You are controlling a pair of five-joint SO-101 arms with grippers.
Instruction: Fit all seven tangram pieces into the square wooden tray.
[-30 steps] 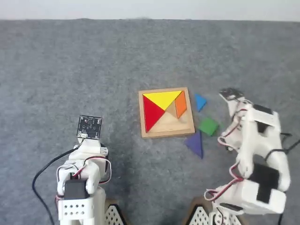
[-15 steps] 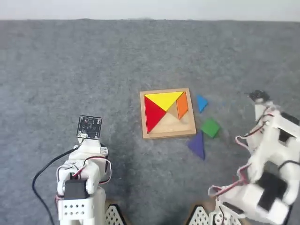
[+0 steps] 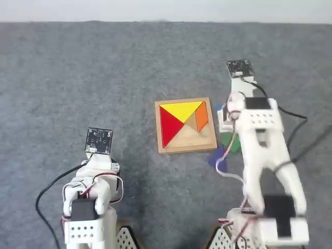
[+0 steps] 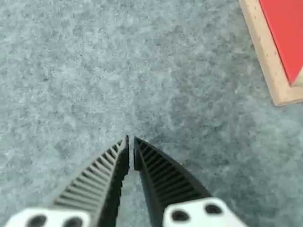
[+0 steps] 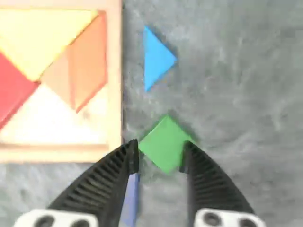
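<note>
High: tray (image 3: 185,149) sits mid-desk (image 3: 78,67). Inside it: yellow triangle (image 3: 181,110) along the far edge, red triangle (image 3: 168,127) along the left edge, orange parallelogram (image 3: 201,116) against the right edge. The tray's near-right part is bare wood. The right arm (image 3: 262,140) reaches over the desk just beside the tray's right edge and covers most of the loose pieces. The green square (image 3: 232,143), purple triangle (image 3: 215,156) and a sliver of blue triangle (image 3: 219,109) peek out from under it. The left arm (image 3: 96,176) is near the desk's near-left corner, well apart from the tray.

Left wrist: left gripper (image 4: 131,140) has its fingers nearly together with only a thin slit between them, and it holds nothing. It is over bare desk, with the tray corner and red triangle off to one side.

Right wrist: right gripper (image 5: 160,147) is spread wide and straddles the green square, one fingertip at each side corner. Can't tell if the pads touch it. The square lies flat on the desk just beside the tray's right edge. The blue triangle is farther along that edge, and the purple triangle shows between the fingers on the nearer side.
</note>
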